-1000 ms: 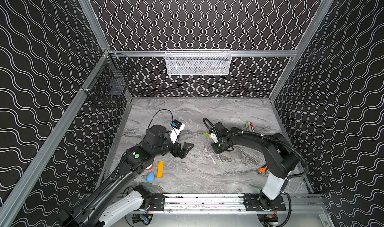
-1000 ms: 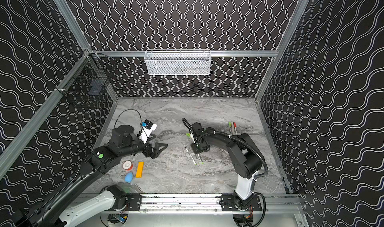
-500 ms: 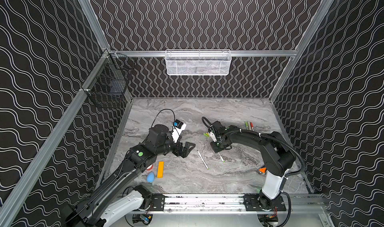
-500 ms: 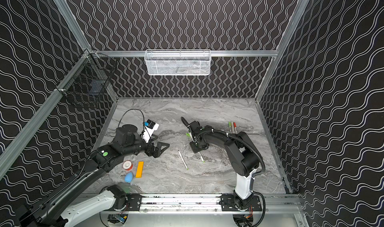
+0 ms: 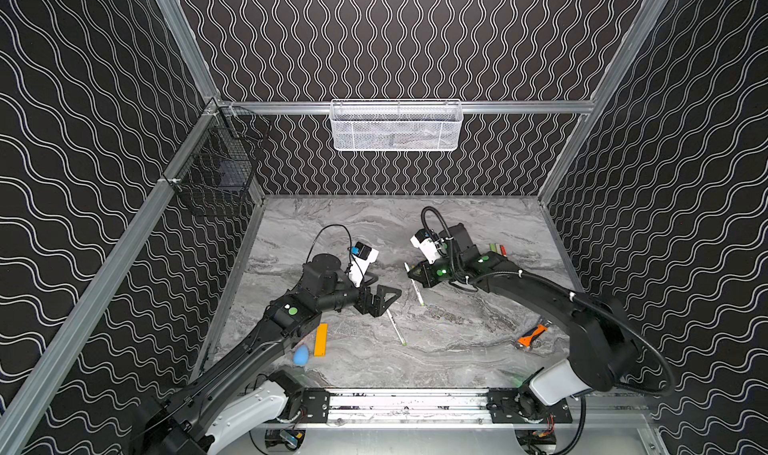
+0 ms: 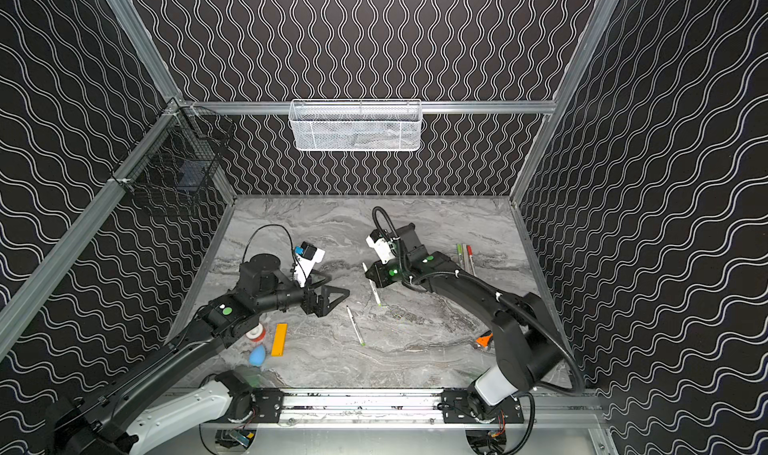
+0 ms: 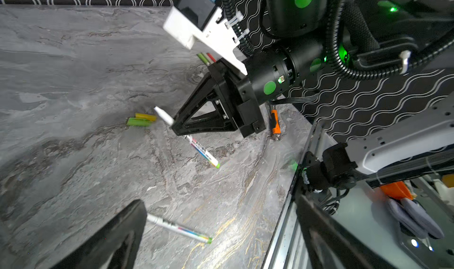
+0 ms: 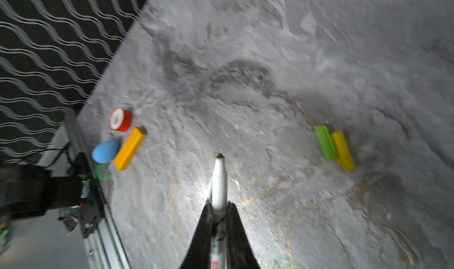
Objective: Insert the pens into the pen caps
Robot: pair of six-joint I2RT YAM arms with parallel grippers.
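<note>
**Two caps near the tip, but not in line**

Two caps to find first: a green cap [image 8: 324,142] and a yellow cap [image 8: 343,150], flat on the surface [image 8: 270,58], side by side and touching, long sides matching. Open end of each: too blurry to tell.

Now look at the right jaws: closed tight on the held pen [image 8: 218,181], pinching its white body. Mind the long line of that pen: straight out past the jaws, green tip in front, tail sticking out behind, tilted and not flat. Follow that line forward and miss both caps: close to the tip, yet off to one side, and slanted across the line, not along it. So, most likely, a small turn and a short slide before any push. Maybe a steady hold on the cap too, or else a shove away.

Nearer arm for the caps: the right arm [image 5: 519,282], by far. Left jaws: wide open, holding nothing, well apart from the caps. Much closer to those jaws: a loose pen [image 5: 395,328], flat on the surface, one end just beside them, long line running off toward the front rail [image 5: 407,403]. Farther back on the right: a few more pens [image 6: 464,257], caps on by the look of them.
</note>
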